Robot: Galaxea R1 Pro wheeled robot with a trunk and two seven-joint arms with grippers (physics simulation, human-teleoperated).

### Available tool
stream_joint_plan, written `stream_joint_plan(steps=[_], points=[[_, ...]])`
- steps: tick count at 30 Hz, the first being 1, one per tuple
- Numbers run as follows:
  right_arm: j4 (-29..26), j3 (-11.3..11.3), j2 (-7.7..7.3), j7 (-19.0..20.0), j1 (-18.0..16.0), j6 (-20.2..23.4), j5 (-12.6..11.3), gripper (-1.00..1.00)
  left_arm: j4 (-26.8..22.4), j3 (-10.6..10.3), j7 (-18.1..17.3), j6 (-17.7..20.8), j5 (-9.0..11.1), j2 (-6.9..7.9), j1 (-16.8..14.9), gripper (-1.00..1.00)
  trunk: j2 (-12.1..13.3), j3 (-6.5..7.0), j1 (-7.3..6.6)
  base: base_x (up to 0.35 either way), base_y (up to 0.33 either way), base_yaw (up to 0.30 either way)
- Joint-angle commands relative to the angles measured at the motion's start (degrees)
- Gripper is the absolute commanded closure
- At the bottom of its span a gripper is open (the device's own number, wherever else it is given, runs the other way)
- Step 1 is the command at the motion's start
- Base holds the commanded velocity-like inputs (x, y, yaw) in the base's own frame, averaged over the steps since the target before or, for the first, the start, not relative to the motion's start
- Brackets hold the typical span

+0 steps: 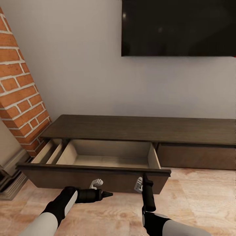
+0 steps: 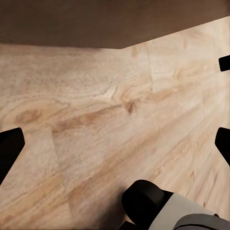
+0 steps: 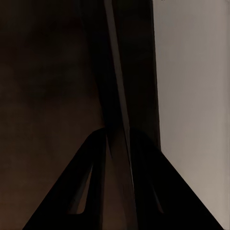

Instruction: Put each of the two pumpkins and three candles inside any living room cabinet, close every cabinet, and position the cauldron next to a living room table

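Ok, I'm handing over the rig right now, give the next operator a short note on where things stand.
Right gripper: at the top edge of the open drawer front; the right wrist view shows its fingers either side of that edge.
Left gripper: low before the drawer front, fingers apart, holding nothing.
Cabinet: left drawer pulled out, its visible interior bare.
Left: load two pumpkins and three candles, close the cabinet, place the cauldron by a table.

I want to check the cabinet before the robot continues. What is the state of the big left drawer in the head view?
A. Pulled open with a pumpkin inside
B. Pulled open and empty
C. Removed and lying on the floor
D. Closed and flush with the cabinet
B: the drawer stands pulled out of the cabinet, and its pale interior shows bare, with no pumpkin or candle in it.
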Motion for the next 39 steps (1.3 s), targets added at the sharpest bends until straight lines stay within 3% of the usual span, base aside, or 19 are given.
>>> stream_joint_plan(steps=[1,11,12,39], points=[[0.03,-2.51,-0.07,3.55,-0.01,0.36,-1.65,1.0,-0.07,-0.24,0.12,0.51,0.55,0.06,-0.01,-1.0,-0.01,-0.07,-0.02,-0.137,0.0,0.0],[0.03,-2.43,0.01,3.56,-0.01,0.43,-1.65,1.0,-0.07,-0.24,0.12,0.5,0.55,-0.01,-0.01,-1.0,-0.01,-0.07,-0.02,-0.137,0.0,0.0],[0.03,-2.46,-0.02,3.64,-0.01,0.45,-1.65,-1.0,-0.07,-0.24,0.12,0.5,0.55,-0.01,-0.01,-1.0,-0.01,-0.07,-0.02,-0.136,0.0,0.0],[-0.02,-2.51,0.05,4.72,0.34,0.34,-1.65,-1.0,-0.07,-0.24,0.16,0.48,0.55,0.0,-0.01,-1.0,-0.01,-0.07,-0.02,-0.048,0.0,0.0]])
